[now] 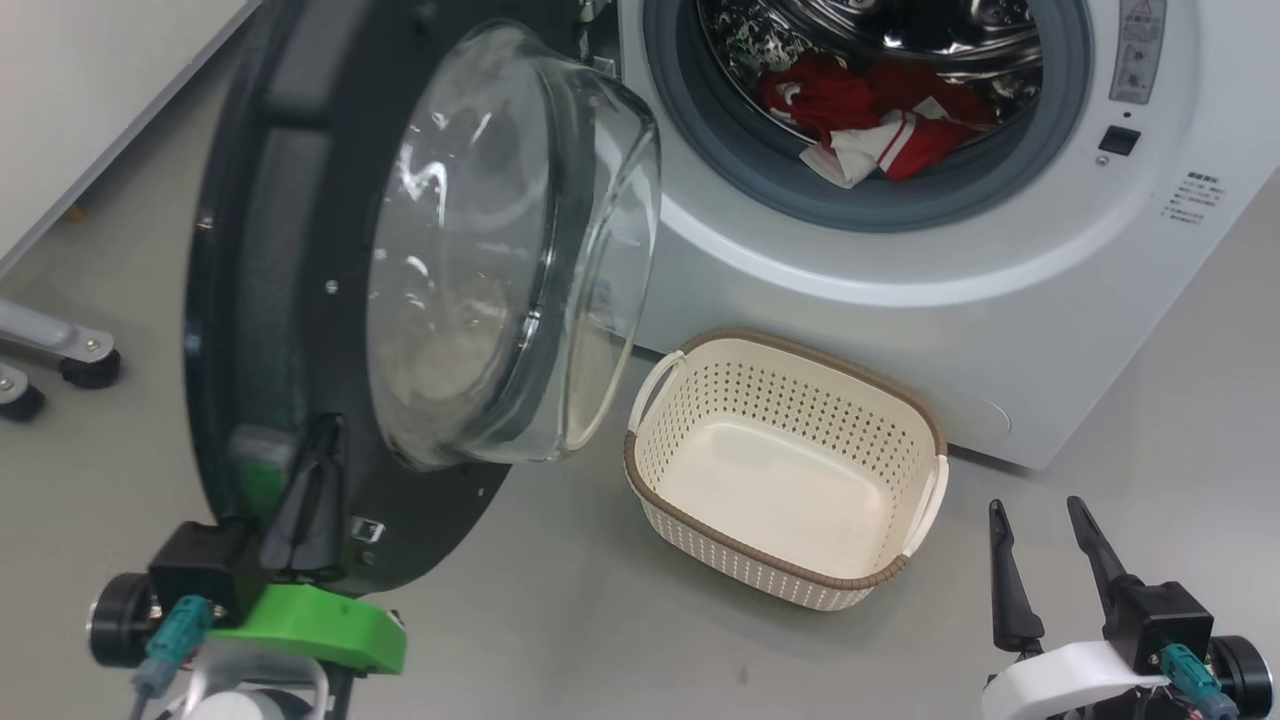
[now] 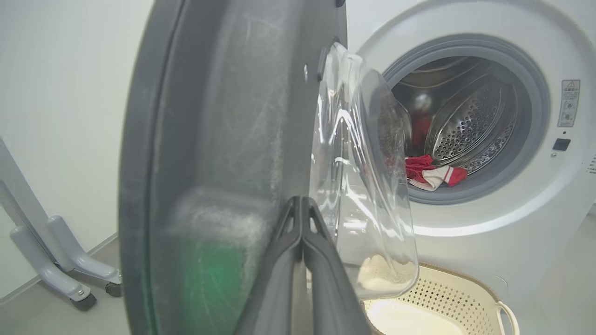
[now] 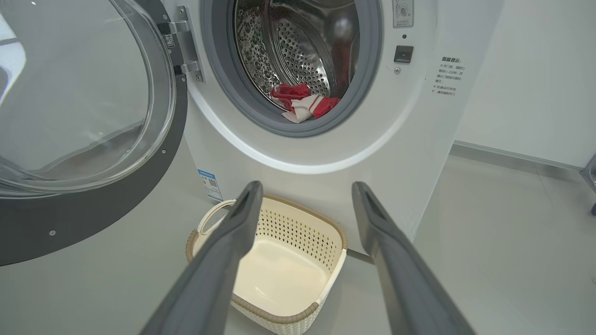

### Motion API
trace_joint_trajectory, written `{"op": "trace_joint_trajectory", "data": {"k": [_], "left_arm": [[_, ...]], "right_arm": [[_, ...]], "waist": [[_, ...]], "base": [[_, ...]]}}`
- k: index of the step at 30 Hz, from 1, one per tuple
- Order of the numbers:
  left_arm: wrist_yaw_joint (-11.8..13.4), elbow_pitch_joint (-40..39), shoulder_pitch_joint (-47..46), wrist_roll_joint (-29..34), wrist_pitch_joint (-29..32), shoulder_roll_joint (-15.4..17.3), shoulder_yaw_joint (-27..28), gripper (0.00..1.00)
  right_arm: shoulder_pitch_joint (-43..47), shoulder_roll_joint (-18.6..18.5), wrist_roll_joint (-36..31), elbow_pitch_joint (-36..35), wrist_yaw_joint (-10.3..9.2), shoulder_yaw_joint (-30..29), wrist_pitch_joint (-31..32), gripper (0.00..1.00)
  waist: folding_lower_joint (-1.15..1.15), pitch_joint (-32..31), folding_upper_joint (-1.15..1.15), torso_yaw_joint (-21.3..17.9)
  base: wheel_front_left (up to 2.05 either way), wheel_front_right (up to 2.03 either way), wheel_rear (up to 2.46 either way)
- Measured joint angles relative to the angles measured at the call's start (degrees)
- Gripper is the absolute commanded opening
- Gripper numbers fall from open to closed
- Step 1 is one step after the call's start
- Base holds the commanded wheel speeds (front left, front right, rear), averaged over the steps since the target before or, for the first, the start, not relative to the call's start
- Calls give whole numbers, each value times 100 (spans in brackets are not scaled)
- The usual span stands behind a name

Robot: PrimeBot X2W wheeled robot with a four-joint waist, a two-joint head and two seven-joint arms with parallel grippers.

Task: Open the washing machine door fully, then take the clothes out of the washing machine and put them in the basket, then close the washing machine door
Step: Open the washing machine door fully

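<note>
The washing machine door (image 1: 270, 300) stands swung out to the left of the white washing machine (image 1: 1050, 300), its glass bowl (image 1: 500, 250) bulging towards the basket. My left gripper (image 1: 322, 432) is shut, its tips resting against the inner face of the door's black rim (image 2: 209, 139), low on the door; nothing is between its fingers (image 2: 321, 260). Red and white clothes (image 1: 880, 115) lie at the front of the steel drum, also seen as clothes (image 3: 302, 100). The cream basket (image 1: 930, 420) sits empty on the floor below the opening. My right gripper (image 1: 1035, 510) hangs open, right of the basket.
Grey wheeled legs of a stand (image 1: 60, 360) sit on the floor left of the door, near a white wall. Grey floor spreads in front of the basket and to the right of the machine, up to a wall with a skirting (image 3: 512, 158).
</note>
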Motion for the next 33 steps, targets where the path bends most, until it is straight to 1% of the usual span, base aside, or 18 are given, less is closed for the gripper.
{"op": "trace_joint_trajectory", "data": {"k": [9, 17, 24, 28, 33], "left_arm": [[1, 207, -23, -20, -82, -1, 728, 0], [9, 601, -249, -20, -204, -87, 1636, 0], [10, 955, -599, -19, -324, -96, 1912, 0], [10, 1170, -783, -19, -402, -94, 2175, 0], [10, 1450, -984, -19, -498, 10, 2504, 0]], "right_arm": [[-214, -121, -41, -99, 25, -20, 18, 100], [-372, -189, -58, -142, 26, -79, 25, 100], [-456, -281, -58, -141, 31, -159, 25, 100], [-489, -286, -58, -142, 31, -170, 25, 100], [-522, -286, -58, -141, 33, -166, 25, 100]], "waist": [[0, 304, 0, -202], [0, 587, 0, -399], [0, 749, 0, -505], [0, 788, 0, -517], [0, 828, 0, -526]], "base": [[0, 0, 0], [0, 0, 0], [0, 0, 0], [0, 0, 0], [0, 0, 0]]}}
